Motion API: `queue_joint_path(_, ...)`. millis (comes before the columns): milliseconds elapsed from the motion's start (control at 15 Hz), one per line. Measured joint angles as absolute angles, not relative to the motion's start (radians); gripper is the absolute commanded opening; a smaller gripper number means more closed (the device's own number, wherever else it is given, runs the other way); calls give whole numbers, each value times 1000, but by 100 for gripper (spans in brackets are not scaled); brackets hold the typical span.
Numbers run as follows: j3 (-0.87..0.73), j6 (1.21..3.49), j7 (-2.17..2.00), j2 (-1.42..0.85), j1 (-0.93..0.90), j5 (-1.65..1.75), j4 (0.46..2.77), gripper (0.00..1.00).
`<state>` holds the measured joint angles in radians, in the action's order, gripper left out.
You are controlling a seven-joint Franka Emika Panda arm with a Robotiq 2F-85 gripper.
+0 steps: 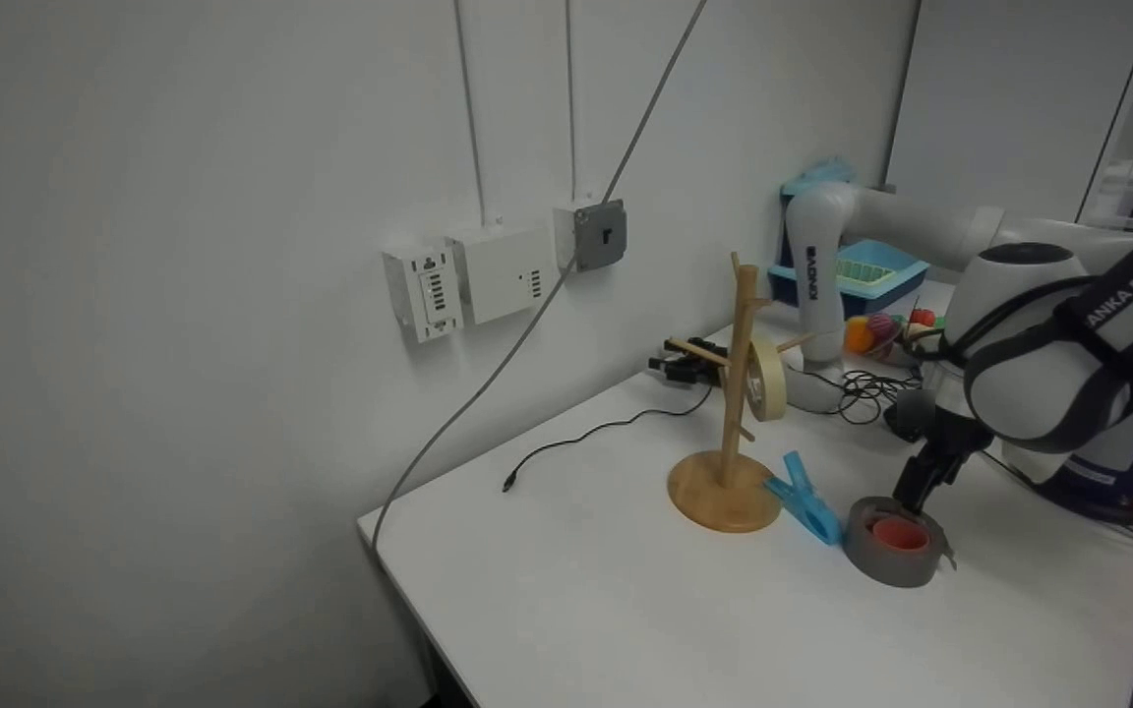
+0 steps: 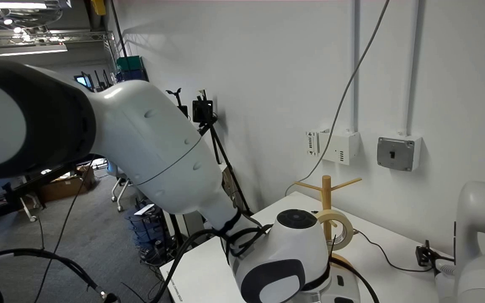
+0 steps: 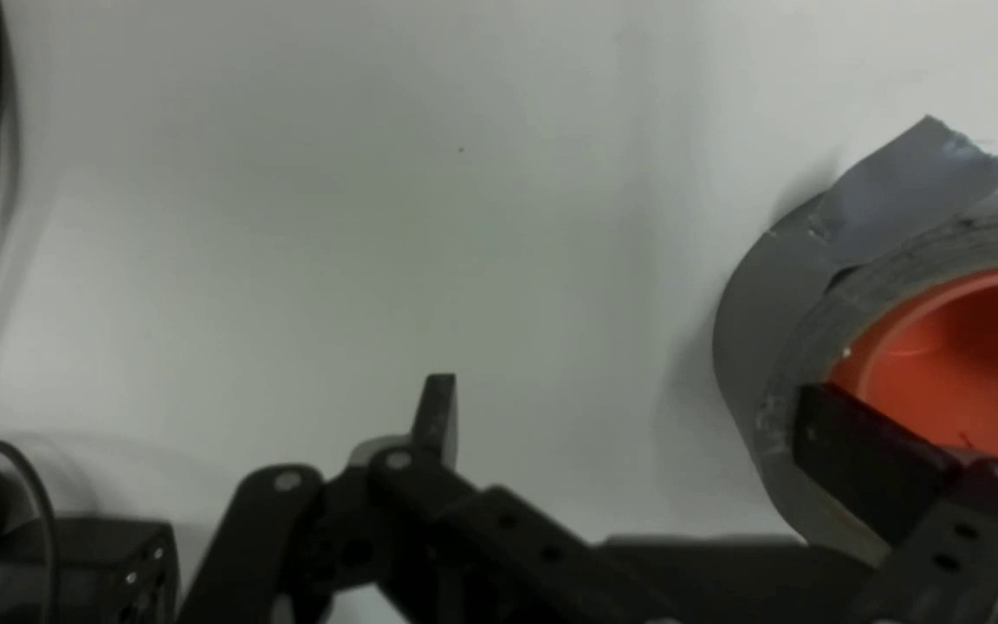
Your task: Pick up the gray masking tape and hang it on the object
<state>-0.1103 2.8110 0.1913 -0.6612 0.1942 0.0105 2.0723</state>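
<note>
The gray masking tape (image 1: 883, 570) lies flat on the table with a red item (image 1: 901, 534) inside its hole. In the wrist view the tape (image 3: 754, 321) is at the right, cut off by the edge, with a loose tape end sticking out. My gripper (image 3: 625, 390) is open. One finger overlaps the tape's rim and hole; the other is well outside the ring. Whether the finger is in the hole or above it I cannot tell. The gripper (image 1: 913, 484) is hidden in an exterior view behind the arm. The wooden stand (image 1: 736, 393) is upright and also shows there (image 2: 326, 195).
A cream tape roll (image 1: 771, 383) hangs on a stand peg. A blue clip (image 1: 810, 509) lies between the stand's base and the gray tape. A second white arm (image 1: 819, 265), black cables (image 1: 616, 424) and a blue basket (image 1: 871, 280) are at the back.
</note>
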Motion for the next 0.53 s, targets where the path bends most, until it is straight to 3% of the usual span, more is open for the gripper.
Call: queue_joint_path(533,-109,2811,189,-662,185,11,2061,99)
